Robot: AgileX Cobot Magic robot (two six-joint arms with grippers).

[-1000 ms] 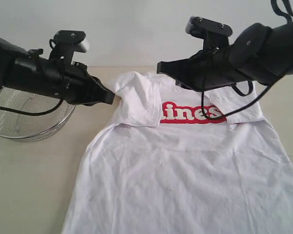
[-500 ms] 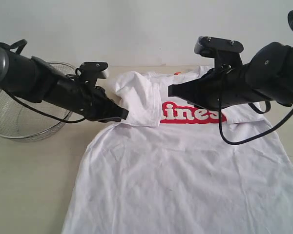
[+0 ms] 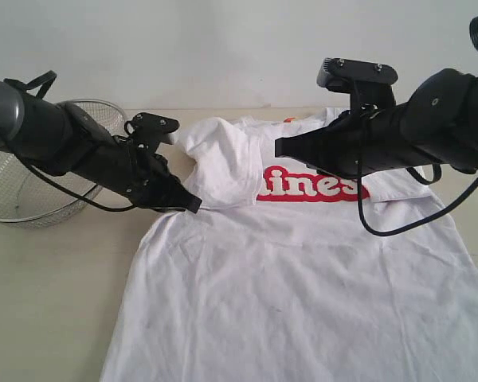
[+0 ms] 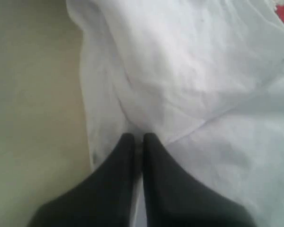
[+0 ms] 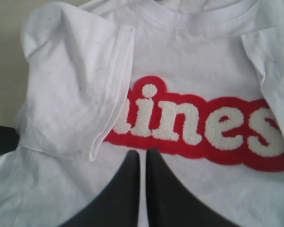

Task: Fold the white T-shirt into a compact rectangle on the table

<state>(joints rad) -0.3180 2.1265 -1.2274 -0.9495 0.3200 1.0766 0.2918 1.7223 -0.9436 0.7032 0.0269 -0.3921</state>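
White T-shirt [image 3: 303, 278] spread on beige desk [image 3: 56, 302], sleeves [image 3: 223, 163] folded inward, left fingers [image 3: 190, 204] pressed together at one sleeve's edge, right fingers [image 3: 284, 148] pressed together above red lettering [image 3: 311, 185]

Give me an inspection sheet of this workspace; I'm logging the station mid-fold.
Surface: table, pale beige, matte, no spills seen.
Job's things: white T-shirt face up, both sleeves folded inward over the chest, body spread flat.
Clutter: wire-mesh basket at far left, apart from the shirt.
Hands: left hand shut, tips at the shirt's edge below the folded sleeve; right hand shut, over the red lettering.
Cables: black cables loop off both arms.
Surroundings: plain pale wall behind.
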